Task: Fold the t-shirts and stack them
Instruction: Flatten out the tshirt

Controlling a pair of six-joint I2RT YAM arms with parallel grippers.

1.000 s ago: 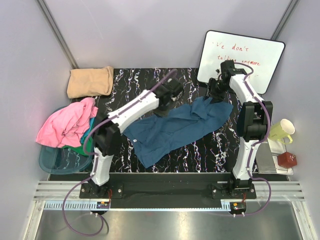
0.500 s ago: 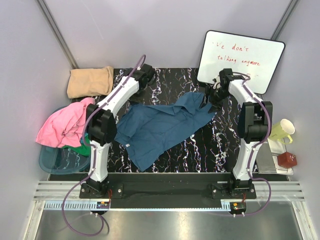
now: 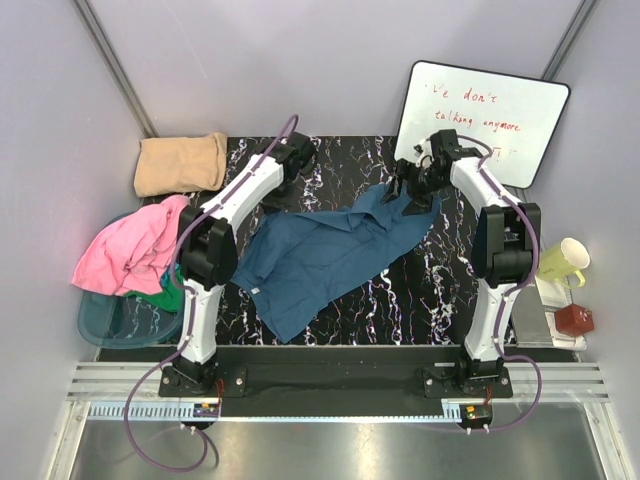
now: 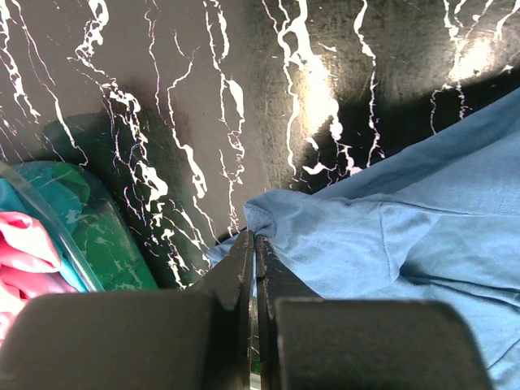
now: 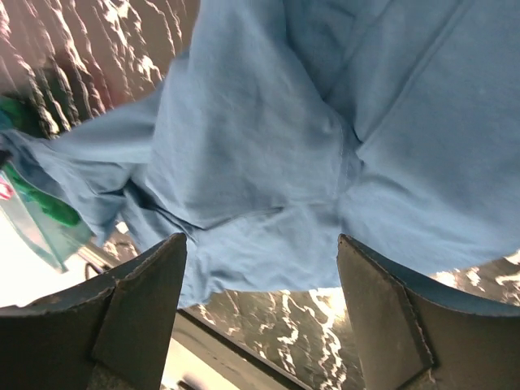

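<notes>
The teal-blue t-shirt [image 3: 330, 255] lies spread and creased across the middle of the black marble table [image 3: 440, 290]. My left gripper [image 3: 277, 197] is shut on its back-left edge; the left wrist view shows the closed tips [image 4: 256, 237] pinching the cloth [image 4: 390, 244]. My right gripper [image 3: 405, 185] hangs open just above the shirt's back-right corner, with the cloth [image 5: 268, 146] lying under the wide-apart fingers [image 5: 138, 309]. A folded tan t-shirt [image 3: 180, 163] rests at the back left. A pink t-shirt [image 3: 135, 250] and a green one [image 3: 168, 297] are bunched at the left.
A teal plastic bin [image 3: 115, 320] holds the pink and green shirts at the table's left edge. A whiteboard [image 3: 480, 115] leans at the back right. A yellow mug [image 3: 565, 262] and a small red object [image 3: 575, 320] stand off the table's right side.
The left gripper carried the shirt's edge toward the back left, dragging the shirt leftward. The right gripper opened and let go of the shirt's right corner, which now lies flatter.
</notes>
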